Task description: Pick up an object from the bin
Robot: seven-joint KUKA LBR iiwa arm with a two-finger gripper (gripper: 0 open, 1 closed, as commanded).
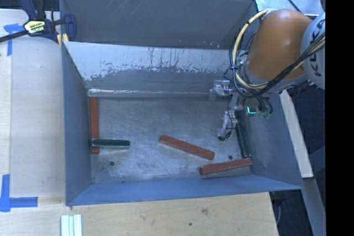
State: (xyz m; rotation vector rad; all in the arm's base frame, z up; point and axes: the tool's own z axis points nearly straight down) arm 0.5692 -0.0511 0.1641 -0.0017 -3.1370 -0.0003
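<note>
- Near right: a brown bar [225, 167] is lying along the bin's [166, 25] near wall, with a red bar [186, 147] lying slantwise just left of it.
- Right wall: a green bar [243, 138] is lying lengthwise, near to far. It is probably stiff, light and smooth, best pinched across its narrow width at mid-length, though the wall is crowding it.
- Just left of it: the gripper [227, 131] is hanging low; whether its jaws are released or clenched cannot be told.
</note>
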